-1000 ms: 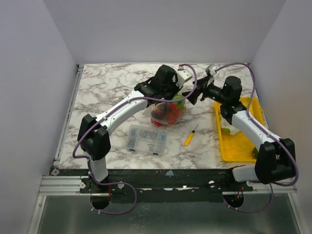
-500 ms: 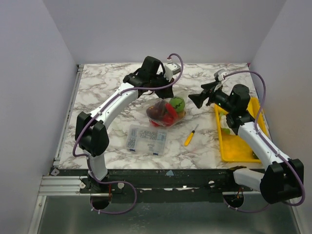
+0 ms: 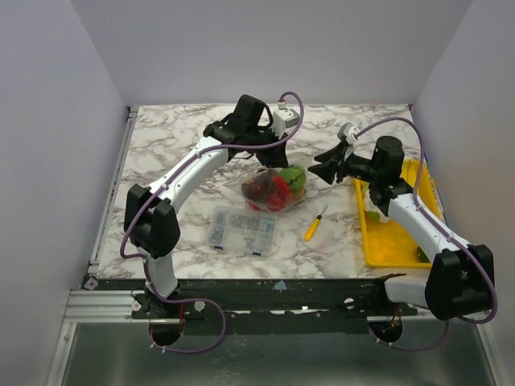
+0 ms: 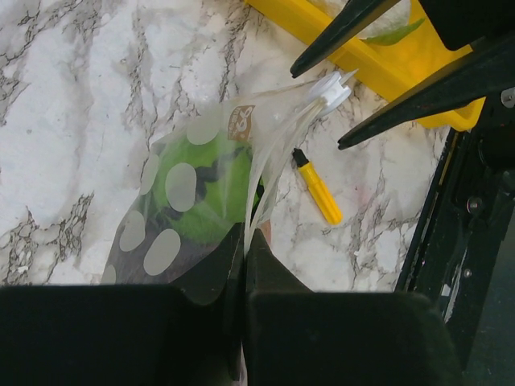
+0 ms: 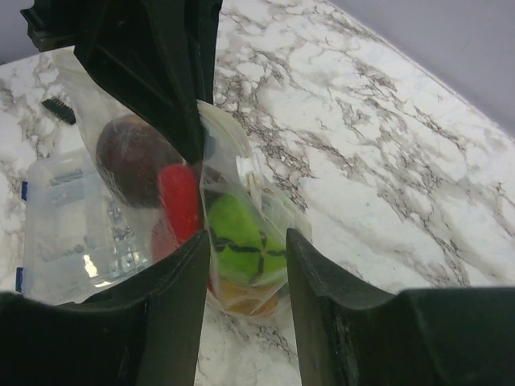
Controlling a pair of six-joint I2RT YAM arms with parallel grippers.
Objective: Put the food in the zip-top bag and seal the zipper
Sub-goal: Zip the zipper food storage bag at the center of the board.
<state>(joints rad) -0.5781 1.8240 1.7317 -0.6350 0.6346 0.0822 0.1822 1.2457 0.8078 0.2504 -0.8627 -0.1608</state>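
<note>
Two hands: both work at the bag (image 4: 193, 173), which hangs over the middle of the table (image 3: 177, 145), its bottom on or just above the top.
Left hand: the left hand (image 4: 245, 241) is clenched partway along the bag's mouth, pinching the thin plastic flat between its fingers and holding it up.
Right hand: the right hand (image 5: 247, 241) is closing, its fingers standing either side of the bag's right edge with a gap on both sides; nothing is gripped yet.
Food: a green piece (image 5: 237, 233), a red piece (image 5: 181, 201) and a brown piece (image 5: 129, 157) sit inside the bag, with something orange at the bottom.
Tray: a white and green piece (image 3: 374, 205) lies in the yellow tray (image 3: 386, 253) at the right, partly under the right arm; whether it is meant for the bag I cannot tell.
Zipper: the zipper (image 4: 278, 157) runs from the left hand's pinch to a white slider (image 4: 330, 87), which sits between the right hand's fingers.
Step in hand: loading looks mostly done; the sealing appears to be starting.
Next move: the right hand probably has to clench on the slider or strip and run along the mouth while the left hand keeps the strip taut. The soft plastic could buckle or slip if tension drops.
Bystanders: a screwdriver (image 3: 314, 226) and a clear parts box (image 3: 241, 229) lie near the bag, apart from it.
</note>
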